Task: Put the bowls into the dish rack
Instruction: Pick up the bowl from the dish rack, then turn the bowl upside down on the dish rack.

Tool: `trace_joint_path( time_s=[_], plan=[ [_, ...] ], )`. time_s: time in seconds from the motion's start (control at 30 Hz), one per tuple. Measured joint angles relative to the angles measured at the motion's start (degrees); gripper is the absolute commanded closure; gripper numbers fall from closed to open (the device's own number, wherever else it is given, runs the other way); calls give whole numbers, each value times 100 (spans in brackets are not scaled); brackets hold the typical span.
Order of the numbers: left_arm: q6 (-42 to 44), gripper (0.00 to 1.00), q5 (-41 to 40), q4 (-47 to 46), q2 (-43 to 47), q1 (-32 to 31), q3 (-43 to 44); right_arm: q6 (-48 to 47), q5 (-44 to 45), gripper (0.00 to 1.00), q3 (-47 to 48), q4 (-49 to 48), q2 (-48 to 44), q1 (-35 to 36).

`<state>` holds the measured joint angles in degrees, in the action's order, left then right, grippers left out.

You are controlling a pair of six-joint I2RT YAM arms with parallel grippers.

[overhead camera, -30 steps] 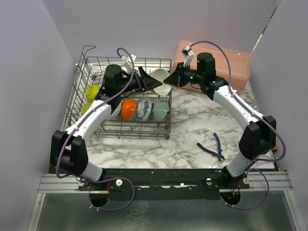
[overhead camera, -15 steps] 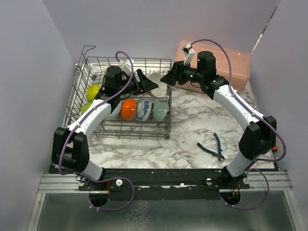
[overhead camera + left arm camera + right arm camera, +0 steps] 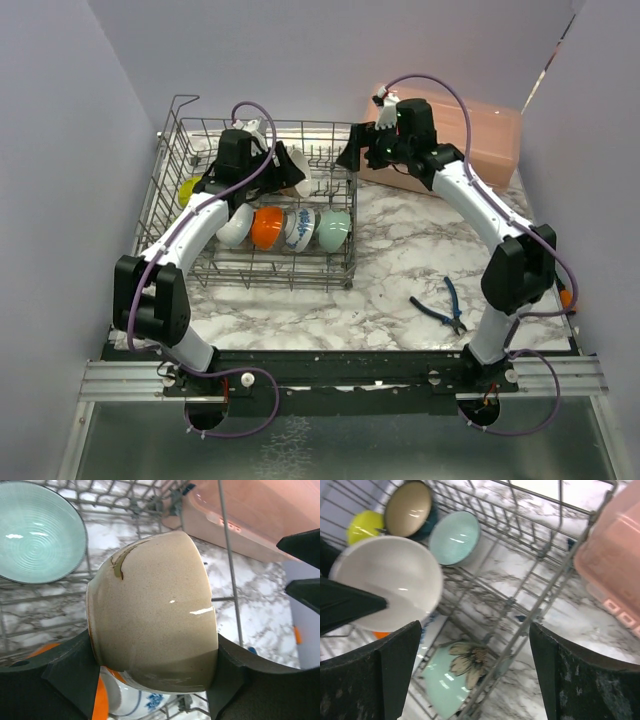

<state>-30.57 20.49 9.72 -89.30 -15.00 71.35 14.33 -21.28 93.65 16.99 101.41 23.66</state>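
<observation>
Since 1.0 s ago: the left gripper (image 3: 287, 170) has drawn back from the meeting point at the rack's right edge and now hangs over the dish rack (image 3: 270, 275), carrying the beige bowl (image 3: 152, 615) with it. The right gripper (image 3: 352, 155) has backed off toward the pink box (image 3: 480, 140).

Jaws: the left ones are clenched on the beige bowl, which is held on its side, one finger on each flank (left wrist view). The right ones are spread wide with nothing between them (right wrist view).

Location: the bowl is in the air over the rack's 1 o'clock region, not yet seated. The right gripper sits at its 3 o'clock, just beside the rack's far right corner. At the bowl's 6 o'clock stands the front row: orange bowl (image 3: 266, 227), patterned bowl (image 3: 300, 226), pale teal bowl (image 3: 334, 228).

Step, by my reading: handover finished, placement under way. The next move calls for lowering the bowl on edge between free tines behind that row, then releasing. I would keep the right arm clear of the rack wall.
</observation>
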Motion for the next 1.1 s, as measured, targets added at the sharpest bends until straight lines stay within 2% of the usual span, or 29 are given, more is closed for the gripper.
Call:
trace_joint_path(
  time_s=[0.17, 0.37, 0.6, 0.87, 1.1],
  plan=[
    [442, 100, -501, 363, -129, 0, 428, -531, 575, 11, 988, 905, 944, 0],
    [664, 100, -691, 455, -162, 0, 525, -997, 776, 16, 2006, 1875, 1867, 0],
    [752, 100, -691, 645, -332, 0, 525, -1429, 979, 15, 2618, 2621, 2273, 76],
    [772, 100, -686, 643, -376, 0, 525, -1744, 1327, 12, 3067, 2966, 2553, 367],
    [776, 100, -684, 643, -376, 0, 525, -1884, 1668, 20, 3318, 3163, 2946, 527]
  ],
)
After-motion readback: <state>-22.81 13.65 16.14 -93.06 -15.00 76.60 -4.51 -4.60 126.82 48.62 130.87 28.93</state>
